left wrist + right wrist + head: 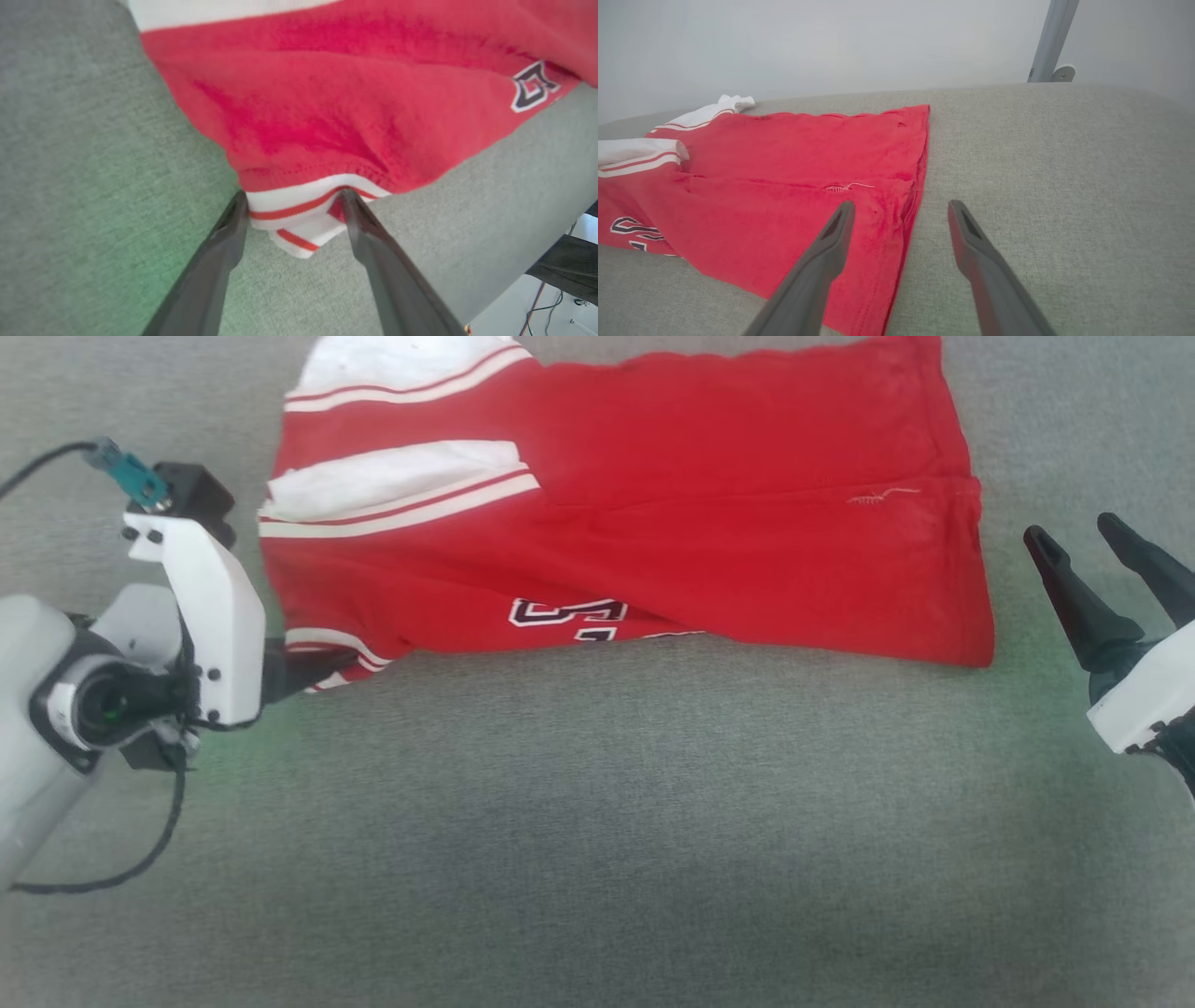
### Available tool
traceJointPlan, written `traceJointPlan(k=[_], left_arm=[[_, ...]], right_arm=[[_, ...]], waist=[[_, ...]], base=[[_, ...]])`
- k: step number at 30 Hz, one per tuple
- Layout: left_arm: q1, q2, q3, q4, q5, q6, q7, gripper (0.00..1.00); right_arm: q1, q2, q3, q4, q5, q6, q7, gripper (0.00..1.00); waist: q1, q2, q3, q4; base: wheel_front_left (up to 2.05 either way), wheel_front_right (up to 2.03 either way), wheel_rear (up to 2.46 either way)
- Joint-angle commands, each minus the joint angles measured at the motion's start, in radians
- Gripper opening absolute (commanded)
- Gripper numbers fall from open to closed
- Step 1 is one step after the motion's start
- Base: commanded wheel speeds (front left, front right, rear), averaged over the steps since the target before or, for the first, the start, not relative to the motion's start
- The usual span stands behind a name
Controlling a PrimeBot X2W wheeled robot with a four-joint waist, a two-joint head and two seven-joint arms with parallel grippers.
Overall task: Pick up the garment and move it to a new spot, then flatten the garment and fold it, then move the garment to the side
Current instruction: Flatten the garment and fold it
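Observation:
The garment (653, 504) is a red jersey lying folded lengthwise on the grey surface, white sleeves with striped trim at its left end and part of a black number at its near edge. My left gripper (327, 667) reaches in from the left at the garment's near-left corner. In the left wrist view it (292, 196) is open, its fingertips either side of the striped trim (299, 205). My right gripper (1074, 530) is open just off the garment's right end. In the right wrist view it (901, 205) hovers over the red hem edge (920, 154).
The grey fabric surface (597, 821) stretches wide in front of the garment. A pale wall and a grey metal post (1052, 42) stand behind its far edge. The surface's edge, with floor and cables (560, 298) beyond it, lies on the near side.

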Motion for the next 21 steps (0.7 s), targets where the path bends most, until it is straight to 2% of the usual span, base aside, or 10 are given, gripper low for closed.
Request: traceJointPlan(k=[1,2,3,4,10,16,21], left_arm=[[0.0,-0.008,-0.008,0.01,-0.002,0.0,0.008,1.0],[0.0,-0.013,-0.009,0.016,-0.002,-0.003,0.007,0.78],[0.0,-0.018,-0.012,0.021,-0.004,-0.007,0.012,0.42],[0.001,-0.021,-0.017,0.024,0.0,-0.012,0.016,0.01],[0.004,-0.039,-0.019,0.037,-0.007,-0.03,0.018,0.0],[-0.013,-0.061,-0.018,0.038,0.013,-0.045,-0.007,0.0],[-0.016,-0.087,-0.023,0.034,0.032,-0.064,-0.03,0.0]], right_arm=[[0.0,0.003,-0.002,-0.001,-0.005,0.0,0.004,1.0],[0.0,0.004,-0.003,-0.001,-0.003,0.0,0.005,1.0],[0.0,0.004,-0.003,-0.001,-0.001,0.0,0.009,1.0],[0.001,0.004,-0.002,-0.001,0.0,0.0,0.016,1.0],[-0.003,-0.022,0.033,0.01,0.026,0.0,0.111,1.0],[-0.058,-0.093,0.135,0.027,0.056,0.0,0.324,1.0],[-0.125,-0.129,0.207,0.087,0.052,0.0,0.498,1.0]], waist=[[0.0,-0.0001,0.014,-0.013],[0.0,-0.0001,0.018,-0.016],[0.0,-0.0001,0.022,-0.018],[0.0,-0.0001,0.025,-0.019],[0.0,-0.0001,0.043,-0.012],[0.0,-0.0001,0.061,0.014],[0.0,-0.0001,0.075,0.038]], base=[[0.0,0.0,0.0],[0.0,0.0,0.0],[0.0,0.0,0.0],[0.0,0.0,0.0],[0.0,0.0,0.0],[0.0,0.0,0.0],[0.0,0.0,0.0]])
